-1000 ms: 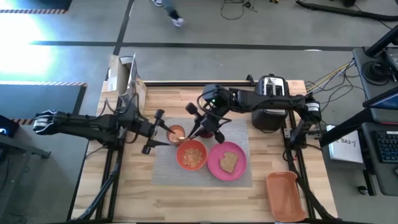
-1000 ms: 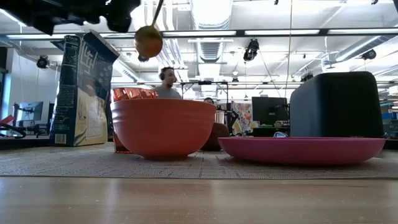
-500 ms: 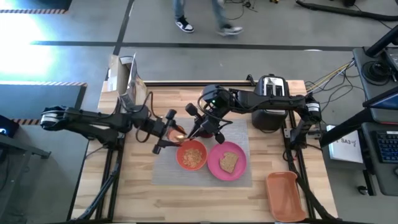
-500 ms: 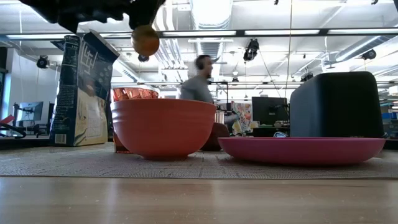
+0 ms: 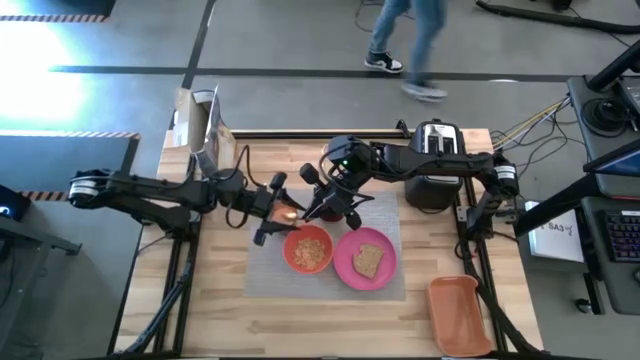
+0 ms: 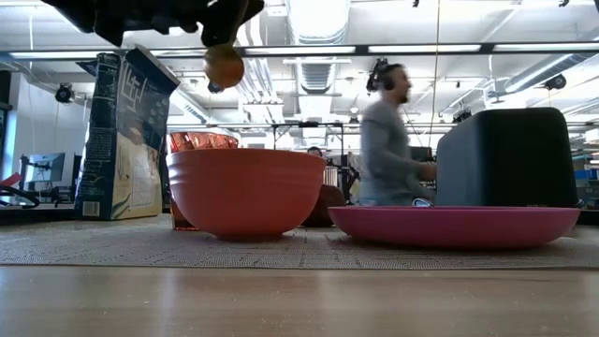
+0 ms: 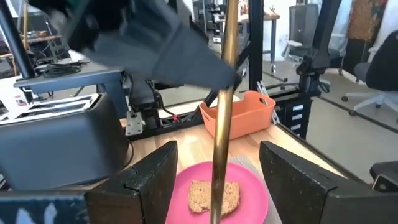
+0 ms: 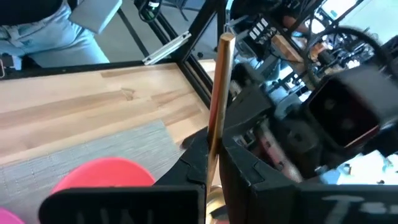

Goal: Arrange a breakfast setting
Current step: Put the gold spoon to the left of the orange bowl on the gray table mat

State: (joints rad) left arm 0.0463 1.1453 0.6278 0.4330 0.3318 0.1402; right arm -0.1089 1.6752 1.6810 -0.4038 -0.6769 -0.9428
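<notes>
- The left gripper point(image 5: 275, 209) has moved in closer, right up to the thin gold metal spoon point(image 7: 222, 106).
- The right gripper point(image 5: 322, 205) is squeezed tight on the spoon, holding it in the air above the round orange bowl point(image 5: 309, 249).
- The spoon's long handle stands between the left gripper's half-open fingers point(image 7: 144, 184), so the left arm is nearest to take it.
</notes>
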